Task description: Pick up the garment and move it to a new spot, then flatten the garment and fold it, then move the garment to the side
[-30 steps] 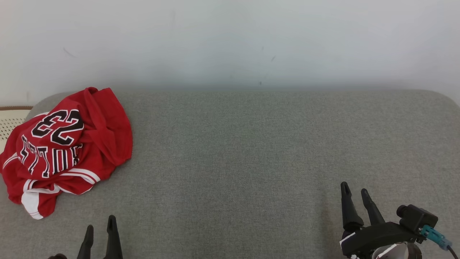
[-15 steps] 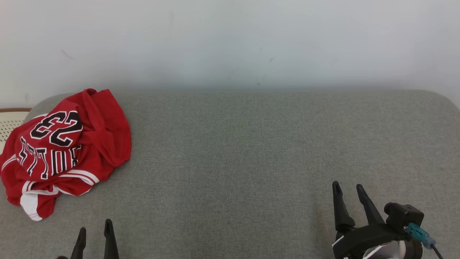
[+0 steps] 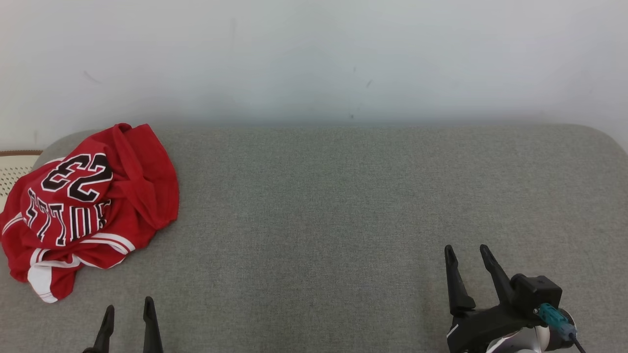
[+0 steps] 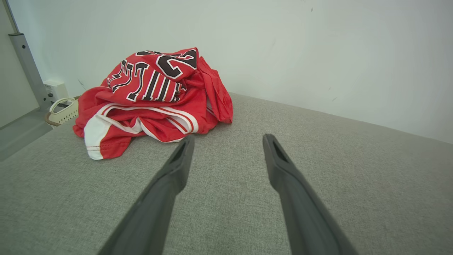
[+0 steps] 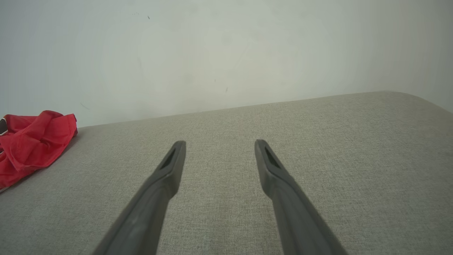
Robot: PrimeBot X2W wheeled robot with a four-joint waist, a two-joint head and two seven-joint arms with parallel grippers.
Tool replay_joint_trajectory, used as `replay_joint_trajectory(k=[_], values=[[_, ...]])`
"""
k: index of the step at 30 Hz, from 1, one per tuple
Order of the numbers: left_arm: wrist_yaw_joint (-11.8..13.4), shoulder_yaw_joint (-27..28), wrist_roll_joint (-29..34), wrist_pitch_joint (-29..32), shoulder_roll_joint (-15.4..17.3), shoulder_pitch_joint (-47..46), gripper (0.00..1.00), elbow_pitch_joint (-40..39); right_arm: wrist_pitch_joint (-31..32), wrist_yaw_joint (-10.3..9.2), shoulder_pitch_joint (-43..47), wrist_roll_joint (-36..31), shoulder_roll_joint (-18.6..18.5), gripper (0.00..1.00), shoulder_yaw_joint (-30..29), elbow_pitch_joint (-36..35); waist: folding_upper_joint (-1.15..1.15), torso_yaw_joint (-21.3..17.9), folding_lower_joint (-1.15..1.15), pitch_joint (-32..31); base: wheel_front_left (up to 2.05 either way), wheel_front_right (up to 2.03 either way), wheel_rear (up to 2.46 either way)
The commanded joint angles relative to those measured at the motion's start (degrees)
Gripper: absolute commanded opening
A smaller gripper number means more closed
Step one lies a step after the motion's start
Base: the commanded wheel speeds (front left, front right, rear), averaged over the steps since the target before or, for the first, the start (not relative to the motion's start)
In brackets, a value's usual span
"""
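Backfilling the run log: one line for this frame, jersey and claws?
stage: pre-grasp | red jersey: crumpled, left end of grey cushion | left claw: open, empty | right claw: open, empty

Quick count. Garment [image 3: 93,206]: 1, red jersey at the left of the frame (2 digits printed on it). Pincers: 2, the left pincer [image 3: 128,304] at lower left and the right pincer [image 3: 465,247] at lower right. Fingers [image 3: 149,326]: 4, 2 per pincer. Grey cushion [image 3: 319,206]: 1. Woven basket [image 3: 12,169]: 1, cut off by the left edge. Wall socket [image 4: 55,90]: 1, left side of the left wrist view. Teal connector [image 3: 552,314]: 1, lower right. Wall [image 3: 314,59]: 1.
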Motion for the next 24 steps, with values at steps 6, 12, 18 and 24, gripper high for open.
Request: replay_joint_trajectory(k=[6,12,18,24], values=[[0.95,-0.14,3.87,-0.94,0.79,1.01,1.00,-1.00,-1.40,0.03,-0.10,-3.62,0.08,1.00,0.54,0.06,0.00,-0.03,0.00,-0.02,0.00,0.00,0.00],[1.49,-0.34,6.43,-1.47,1.06,0.61,1.00,-1.48,-2.21,0.03,-0.39,-5.09,0.06,1.00,-0.60,0.90,0.00,-0.10,0.00,0.07,0.00,0.00,0.00],[1.14,-0.53,7.97,-1.92,1.10,0.61,1.00,-1.09,-2.90,0.04,-0.38,-6.63,0.07,1.00,-0.83,1.95,0.00,-0.09,0.00,0.17,0.00,0.00,0.00],[0.42,-0.71,9.90,-2.39,1.79,0.48,1.00,-0.77,-3.05,0.04,-0.48,-8.24,0.06,1.00,-0.61,2.49,0.00,-0.23,0.00,0.15,0.00,0.00,0.00]])
